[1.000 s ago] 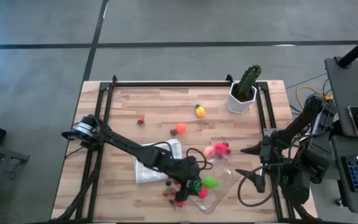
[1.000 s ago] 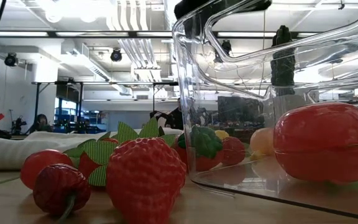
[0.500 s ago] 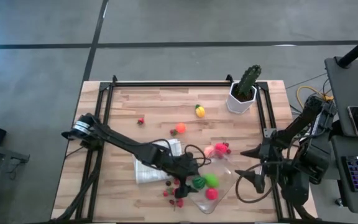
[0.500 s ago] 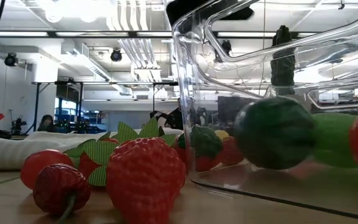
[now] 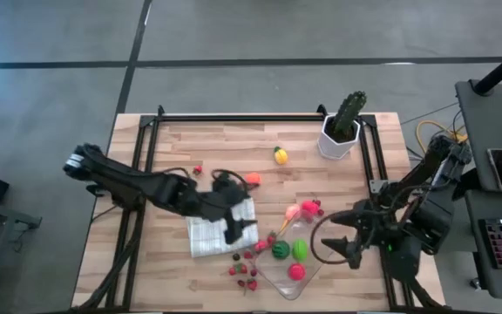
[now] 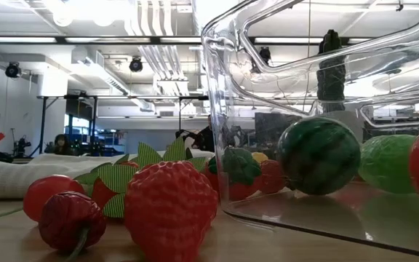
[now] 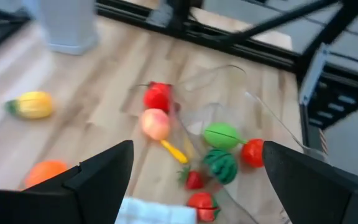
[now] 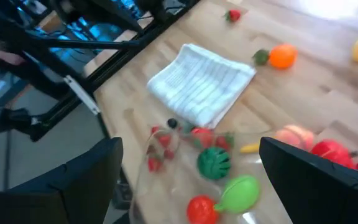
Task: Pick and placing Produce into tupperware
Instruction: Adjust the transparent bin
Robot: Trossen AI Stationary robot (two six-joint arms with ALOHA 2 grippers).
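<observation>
The clear tupperware (image 5: 273, 279) lies near the table's front edge, right of the middle. A striped green watermelon (image 5: 280, 250), a light green fruit (image 5: 301, 250) and a red one (image 5: 296, 272) rest on its floor. Red strawberries (image 5: 244, 266) lie on the wood by its left wall. A pink peach (image 5: 293, 212), a red fruit (image 5: 311, 207), an orange one (image 5: 253, 180), a yellow one (image 5: 280, 156) and a small berry (image 5: 198, 169) lie farther back. My left gripper (image 5: 234, 228) hangs open over the folded cloth, holding nothing. My right gripper (image 5: 334, 244) hovers open beside the tupperware's right side.
A white checked folded cloth (image 5: 206, 237) lies left of the tupperware. A cactus in a white pot (image 5: 342, 131) stands at the back right. Black frame rails run along the table's left, far and right edges. Bare wood shows at the far left.
My left gripper has let go of the watermelon, which now rests beside the light green fruit. The gripper has risen and drawn back toward the table's left, and is now over the cloth. My right gripper has rolled a little in place.
</observation>
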